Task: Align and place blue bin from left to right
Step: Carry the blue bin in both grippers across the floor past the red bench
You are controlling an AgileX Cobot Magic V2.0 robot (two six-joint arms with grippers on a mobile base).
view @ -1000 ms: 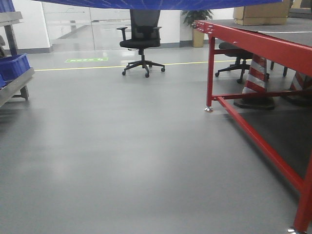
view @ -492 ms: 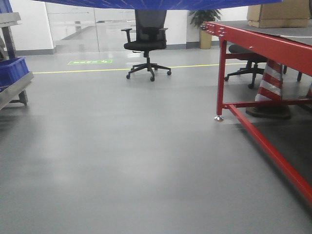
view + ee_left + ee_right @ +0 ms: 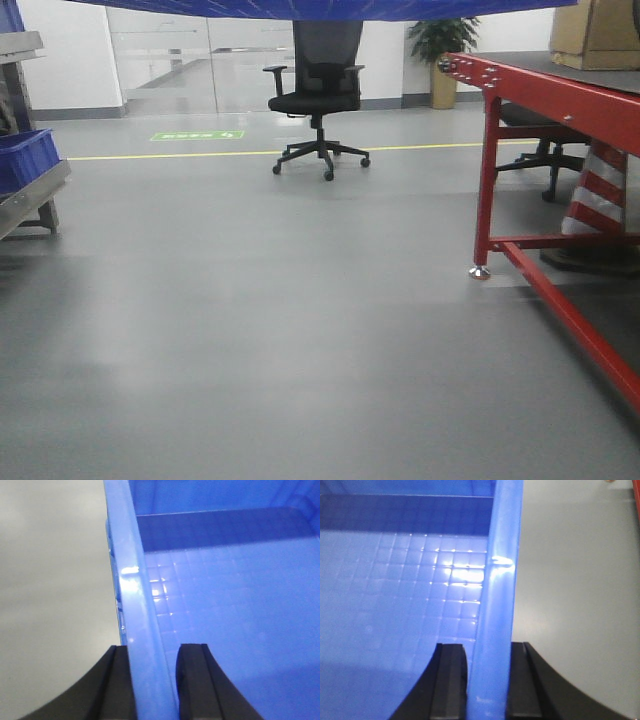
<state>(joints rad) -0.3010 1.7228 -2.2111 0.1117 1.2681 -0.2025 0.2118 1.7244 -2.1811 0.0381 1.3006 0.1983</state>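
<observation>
The left gripper (image 3: 152, 680) is clamping the left wall of the blue bin (image 3: 225, 605). Its jaws are standing only as wide apart as the rim, one black finger (image 3: 117, 680) outside and the other inside over the gridded floor of the bin. The right gripper (image 3: 487, 680) is pinching the right wall in the same way, with its inner finger (image 3: 450, 680) inside the bin. Grey floor is showing beyond both walls. In the front view the bin is appearing only as a blue band across the top edge. Far ahead a black office chair (image 3: 320, 100) is standing just in front of a yellow floor line (image 3: 180, 155). A red table frame (image 3: 560, 110) is filling the right side, and a blue storage bin (image 3: 25, 155) is sitting on a rack (image 3: 30, 200) at the left.
</observation>
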